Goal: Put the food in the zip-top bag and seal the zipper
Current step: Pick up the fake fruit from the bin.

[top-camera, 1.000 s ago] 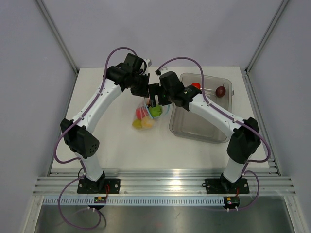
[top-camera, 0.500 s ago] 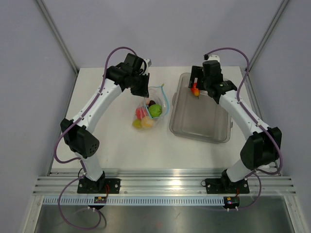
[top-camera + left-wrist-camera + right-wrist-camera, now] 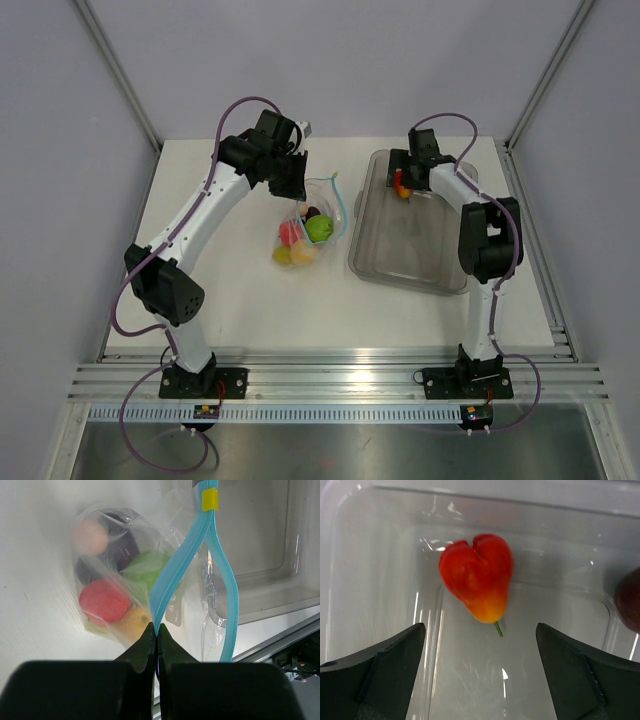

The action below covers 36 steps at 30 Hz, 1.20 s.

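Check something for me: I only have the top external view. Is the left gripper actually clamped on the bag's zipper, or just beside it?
Observer: Clamped. The left wrist view shows the left gripper shut on the light-blue zipper.
Operator: Is the bag's mouth closed?
Observer: No. The two zipper strips bow apart on the zip-top bag, and the yellow slider sits at the far end.
Operator: Has the right gripper got the red piece?
Observer: No. The right gripper is open, its fingers wide on either side of the red toy fruit, which lies untouched on the floor of the grey bin.
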Available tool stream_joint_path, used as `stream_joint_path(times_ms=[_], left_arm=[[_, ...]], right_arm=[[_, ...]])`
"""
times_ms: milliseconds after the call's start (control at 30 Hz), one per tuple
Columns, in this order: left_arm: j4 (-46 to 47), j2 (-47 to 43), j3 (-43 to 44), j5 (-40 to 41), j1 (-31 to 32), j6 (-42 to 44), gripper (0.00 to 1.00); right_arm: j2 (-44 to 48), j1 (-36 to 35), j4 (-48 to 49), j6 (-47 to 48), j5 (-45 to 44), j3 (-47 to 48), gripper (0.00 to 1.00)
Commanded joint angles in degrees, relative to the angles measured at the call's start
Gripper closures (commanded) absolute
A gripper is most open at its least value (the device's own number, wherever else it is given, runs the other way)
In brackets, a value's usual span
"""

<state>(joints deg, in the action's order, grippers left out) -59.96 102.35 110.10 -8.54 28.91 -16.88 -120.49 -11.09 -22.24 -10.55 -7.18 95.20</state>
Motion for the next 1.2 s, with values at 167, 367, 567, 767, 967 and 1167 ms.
stream_joint_path(times_ms=[167, 367, 567, 767, 967, 1167], left_arm=[[0.9, 0.2, 2.0, -0.1, 0.0, 0.5, 1.00], [0.2, 0.2, 2.5, 0.4, 0.0, 0.8, 1.00], [0.0, 0.1, 1.9, 0.5, 0.0, 0.7, 1.00], [0.5, 0.3, 1.8, -0.1, 0.2, 0.3, 1.00], [0.7, 0.0, 1.8, -1.1, 0.2, 0.5, 1.00], [0.5, -1.4, 0.0, -1.2, 0.2, 0.0, 1.00]], right_arm=[[-9.8, 0.9, -0.9, 0.7, 1.3, 14.4, 0.00], [-15.7, 1.2, -3.0, -0.5, 0.3, 20.5, 0.01], [-13.6, 1.2, -2.8, -3.2, 0.3, 18.6, 0.26], [-1.5, 1.3, 1.2, -5.9, 2.4, 6.2, 0.42], [15.7, -0.9, 2.5, -11.1, 9.1, -8.2, 0.50], [30.9, -11.5, -2.1, -9.8, 5.2, -11.6, 0.47]])
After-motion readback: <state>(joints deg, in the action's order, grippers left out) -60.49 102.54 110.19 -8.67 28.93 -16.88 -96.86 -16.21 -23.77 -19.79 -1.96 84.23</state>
